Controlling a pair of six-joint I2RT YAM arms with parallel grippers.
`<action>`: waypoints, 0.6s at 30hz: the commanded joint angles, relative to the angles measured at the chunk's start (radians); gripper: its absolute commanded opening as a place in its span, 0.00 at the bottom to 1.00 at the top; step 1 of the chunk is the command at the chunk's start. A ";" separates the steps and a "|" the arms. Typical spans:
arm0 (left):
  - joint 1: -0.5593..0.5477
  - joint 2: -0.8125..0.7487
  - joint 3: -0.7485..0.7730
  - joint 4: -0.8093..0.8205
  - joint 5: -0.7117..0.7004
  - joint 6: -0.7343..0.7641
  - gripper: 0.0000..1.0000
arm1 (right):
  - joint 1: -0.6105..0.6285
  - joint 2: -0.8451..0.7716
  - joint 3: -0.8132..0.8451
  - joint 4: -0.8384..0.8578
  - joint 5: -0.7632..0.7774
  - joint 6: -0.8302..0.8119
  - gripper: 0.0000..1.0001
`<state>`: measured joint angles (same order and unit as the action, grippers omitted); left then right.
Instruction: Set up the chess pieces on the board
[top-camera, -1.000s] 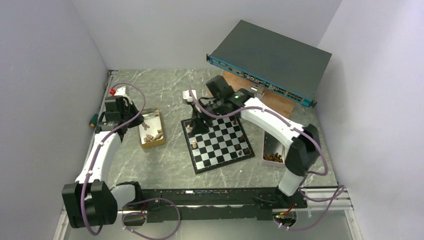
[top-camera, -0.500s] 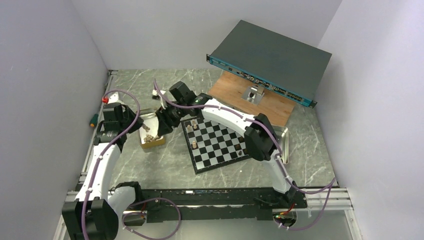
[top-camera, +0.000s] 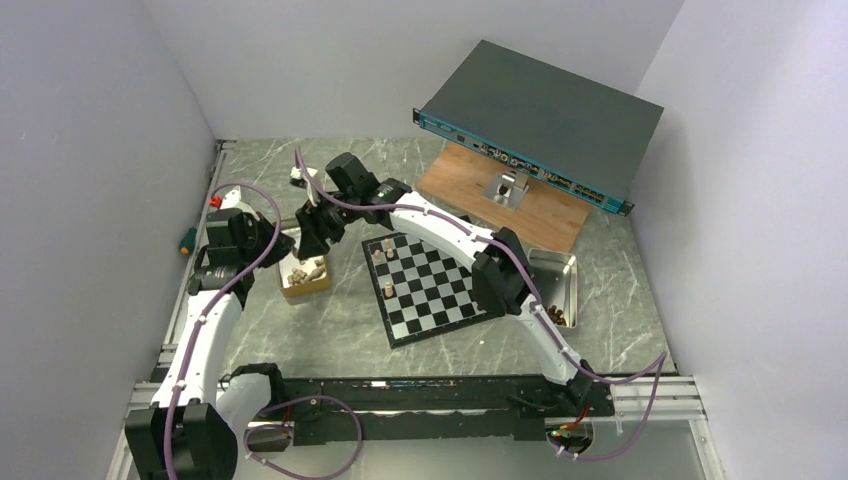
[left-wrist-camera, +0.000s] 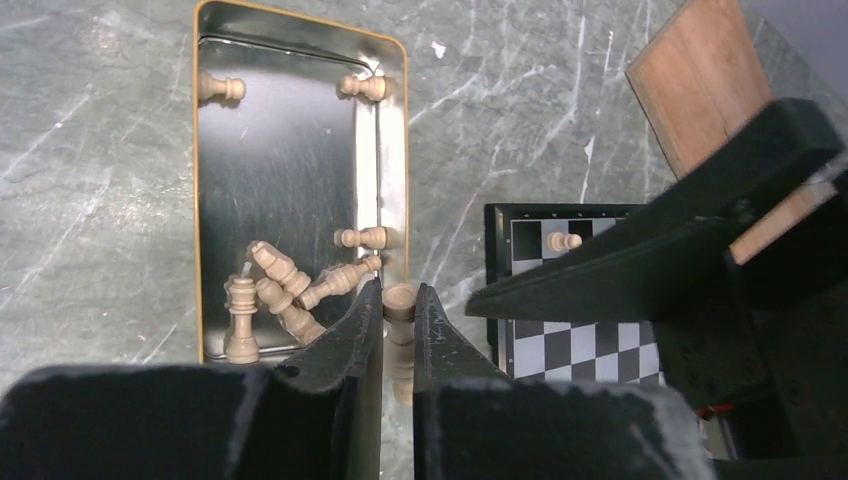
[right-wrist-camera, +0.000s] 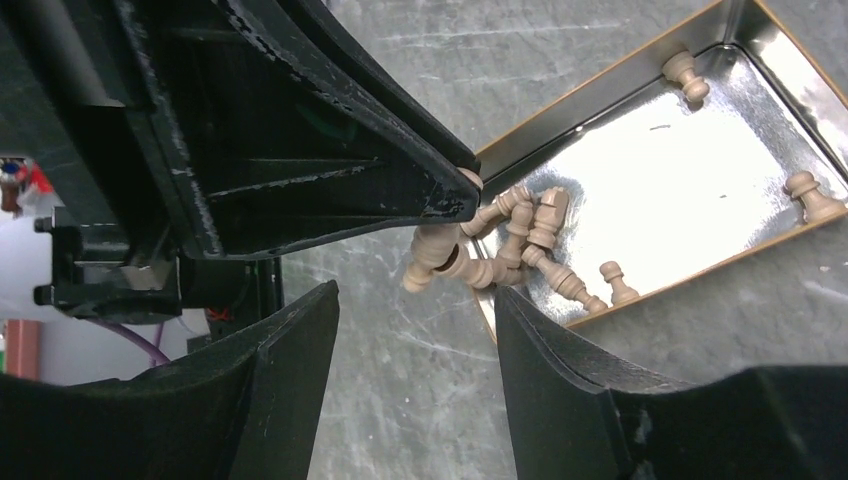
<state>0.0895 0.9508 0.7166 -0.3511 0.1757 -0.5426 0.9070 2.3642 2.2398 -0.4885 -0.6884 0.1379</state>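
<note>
My left gripper (left-wrist-camera: 400, 300) is shut on a light tan chess piece (left-wrist-camera: 401, 296), held beside the near right corner of the gold-rimmed tin (left-wrist-camera: 290, 150). Several more tan pieces (left-wrist-camera: 285, 290) lie in that tin. My right gripper (right-wrist-camera: 415, 300) is open and empty, just in front of the left fingers (right-wrist-camera: 300, 150) and the held piece (right-wrist-camera: 435, 255). In the top view both grippers, left (top-camera: 283, 250) and right (top-camera: 303, 240), meet over the tin (top-camera: 305, 285). The board (top-camera: 440, 290) carries three tan pieces (top-camera: 378, 255) near its left edge.
A second tin (top-camera: 560, 270) with dark pieces (top-camera: 558, 316) sits right of the board. A wooden plank (top-camera: 535, 215) and a dark rack unit (top-camera: 540, 105) stand at the back right. A red knob (top-camera: 212, 199) and a green-orange tool (top-camera: 186, 240) lie by the left wall.
My right arm has swung left from the board's far edge to the tin of tan pieces. My left gripper has shifted slightly toward the tin's near end.
</note>
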 joint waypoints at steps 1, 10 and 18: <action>-0.002 -0.031 -0.005 0.057 0.054 0.019 0.00 | 0.001 0.034 0.071 -0.035 -0.057 -0.070 0.63; -0.002 -0.034 -0.012 0.074 0.100 0.012 0.00 | 0.001 0.086 0.122 -0.040 -0.034 -0.066 0.67; -0.002 -0.027 -0.012 0.074 0.105 0.007 0.00 | 0.001 0.114 0.138 -0.023 -0.045 -0.033 0.62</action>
<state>0.0895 0.9375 0.7067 -0.3183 0.2596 -0.5365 0.9066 2.4760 2.3272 -0.5285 -0.7155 0.0887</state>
